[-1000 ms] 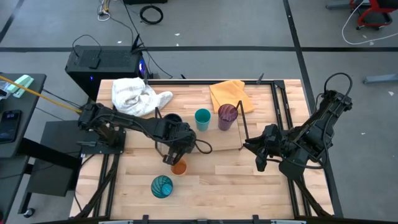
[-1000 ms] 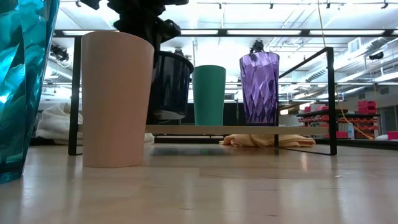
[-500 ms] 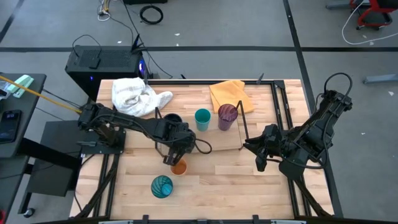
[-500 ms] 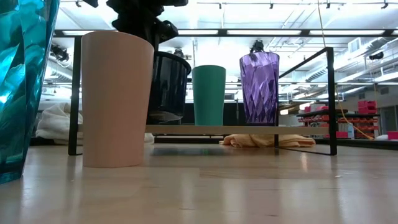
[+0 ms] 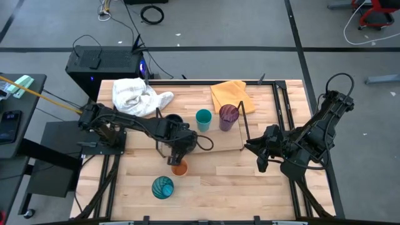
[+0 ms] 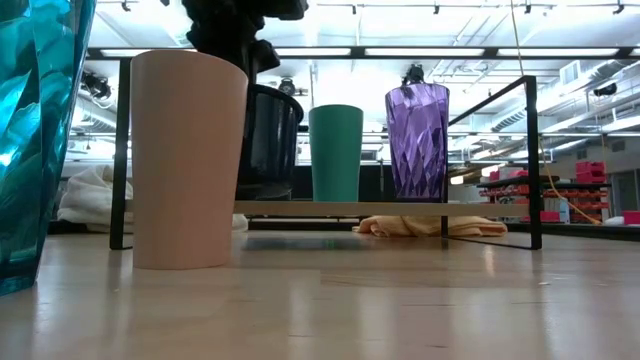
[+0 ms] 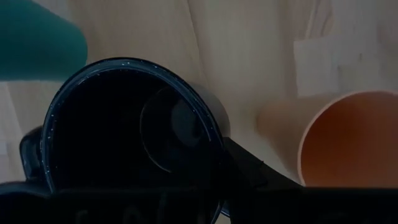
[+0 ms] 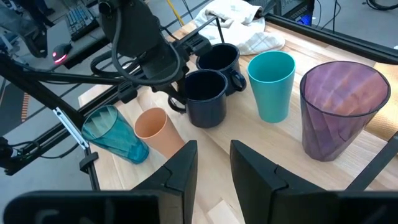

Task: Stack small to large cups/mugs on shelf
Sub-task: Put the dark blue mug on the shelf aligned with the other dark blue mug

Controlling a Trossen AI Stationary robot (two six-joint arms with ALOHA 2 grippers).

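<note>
My left gripper (image 5: pixel 180 147) is shut on a dark navy mug (image 8: pixel 207 96) at the near left part of the shelf (image 5: pixel 212 140). A second navy mug (image 5: pixel 173 119), the teal cup (image 5: pixel 203 119) and the purple tumbler (image 5: pixel 228 116) stand in a row on the shelf board. The orange cup (image 5: pixel 180 167) and the patterned teal tumbler (image 5: pixel 162 187) stand on the table nearer the front edge. My right gripper (image 5: pixel 258 152) is open and empty, waiting right of the shelf. My left gripper comes at the mug from above, pointing down. One finger (image 7: pixel 249 171) lies against the outside of the mug's wall near the rim; the other is hidden by the dark mug. The mug (image 6: pixel 268 140) is nearly upright, its base just above the shelf board.
A white cloth (image 5: pixel 134 95) and a yellow cloth (image 5: pixel 230 95) lie at the table's far side. The shelf's black wire rails (image 6: pixel 530 160) stand at both its ends. Bare tabletop (image 5: pixel 225 181) lies between the shelf and the front edge.
My left gripper has stayed in the same place with the navy mug. The mug was tilted and now stands closer to upright.
</note>
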